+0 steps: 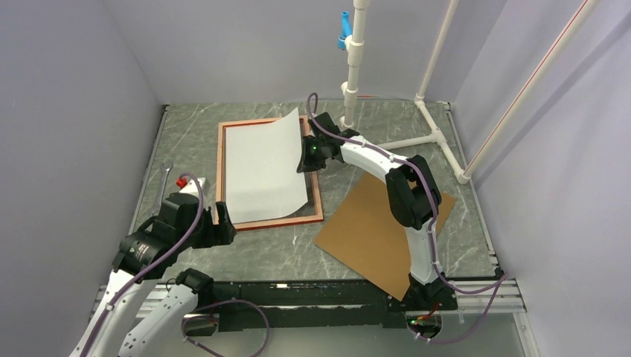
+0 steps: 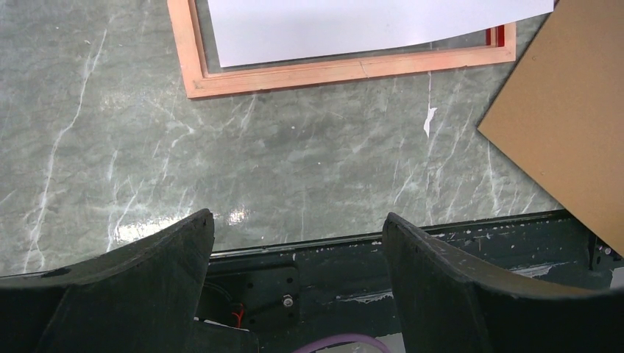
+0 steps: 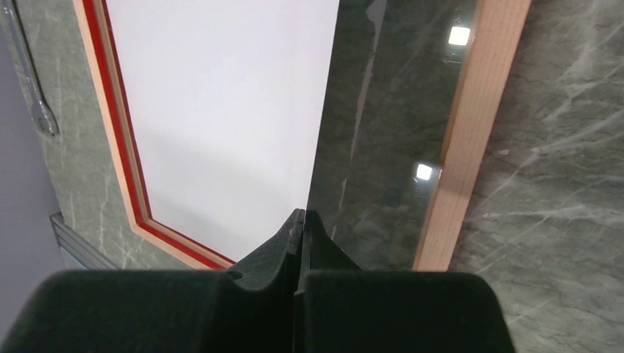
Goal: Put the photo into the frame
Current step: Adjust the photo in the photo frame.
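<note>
The frame [image 1: 269, 221] lies flat at the table's middle left, orange-brown face up; it also shows in the left wrist view [image 2: 331, 71] and in the right wrist view [image 3: 471, 140]. The photo [image 1: 262, 167] lies over it white back up, its right edge lifted and curled. My right gripper [image 1: 306, 158] is shut on that right edge; in its wrist view the jaws [image 3: 302, 220] pinch the sheet [image 3: 221, 110]. My left gripper [image 1: 221, 223] is open and empty near the frame's near-left corner; its wrist view shows both fingers [image 2: 298, 228] spread above the table's front edge.
A brown backing board [image 1: 376, 227] lies to the right of the frame, under the right arm, also in the left wrist view [image 2: 566, 132]. A white pipe stand [image 1: 353, 67] rises at the back right. A small tool with a red part [image 1: 178, 181] lies left of the frame.
</note>
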Controlling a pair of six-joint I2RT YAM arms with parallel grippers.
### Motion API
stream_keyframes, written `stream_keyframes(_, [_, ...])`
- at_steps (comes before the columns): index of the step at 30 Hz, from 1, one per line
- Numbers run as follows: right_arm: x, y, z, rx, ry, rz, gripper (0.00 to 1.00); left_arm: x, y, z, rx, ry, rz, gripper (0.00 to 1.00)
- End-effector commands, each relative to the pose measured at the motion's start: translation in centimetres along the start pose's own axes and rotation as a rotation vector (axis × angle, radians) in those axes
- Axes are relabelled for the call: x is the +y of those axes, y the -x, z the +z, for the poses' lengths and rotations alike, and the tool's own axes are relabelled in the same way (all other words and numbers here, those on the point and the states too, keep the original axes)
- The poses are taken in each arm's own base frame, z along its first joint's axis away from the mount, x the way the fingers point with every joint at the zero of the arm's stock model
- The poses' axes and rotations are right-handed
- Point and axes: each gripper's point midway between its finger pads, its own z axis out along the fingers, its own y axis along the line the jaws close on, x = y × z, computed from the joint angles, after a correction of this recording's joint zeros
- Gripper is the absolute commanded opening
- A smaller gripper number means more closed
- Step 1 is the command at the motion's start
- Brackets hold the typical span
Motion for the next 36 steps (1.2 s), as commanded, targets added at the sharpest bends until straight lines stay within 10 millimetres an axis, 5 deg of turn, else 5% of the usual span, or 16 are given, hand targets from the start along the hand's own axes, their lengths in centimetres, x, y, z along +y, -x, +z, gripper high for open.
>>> stream_keyframes(1, [2.0, 1.3, 0.0, -0.050, 0.065, 0.003, 0.00, -0.2, 0.4, -0.6, -0.024, -0.012, -0.019, 0.88])
stream_keyframes(12, [2.0, 0.6, -0.2, -0.048, 0.080, 0.019, 0.00, -0.1, 0.1, -0.4, -0.021, -0.014, -0.021, 0.87])
stream_keyframes(13, [2.0, 0.5, -0.1, -0.042, 0.081, 0.014, 0.04, -0.2, 0.1, -0.4, -0.021, -0.017, -0.021, 0.87])
stream_keyframes(17, [1.7, 0.6, -0.2, -0.047, 0.065, -0.004, 0.46, -0.2, 0.0, -0.3, -0.020, -0.020, -0.024, 0.87])
stream_keyframes(21, [1.4, 1.0, -1.0, -0.083, 0.031, -0.034, 0.71, -0.2, -0.2, -0.3, -0.018, -0.021, -0.025, 0.87])
stream_keyframes(27, [0.2, 0.9, -2.1, -0.106, -0.055, -0.074, 0.88, -0.2, -0.7, 0.1, -0.002, -0.026, -0.029, 0.88])
stream_keyframes(36, [-1.5, -1.3, -4.7, -0.115, -0.137, -0.105, 0.96, -0.9, -1.7, 1.4, 0.058, -0.064, -0.016, 0.88])
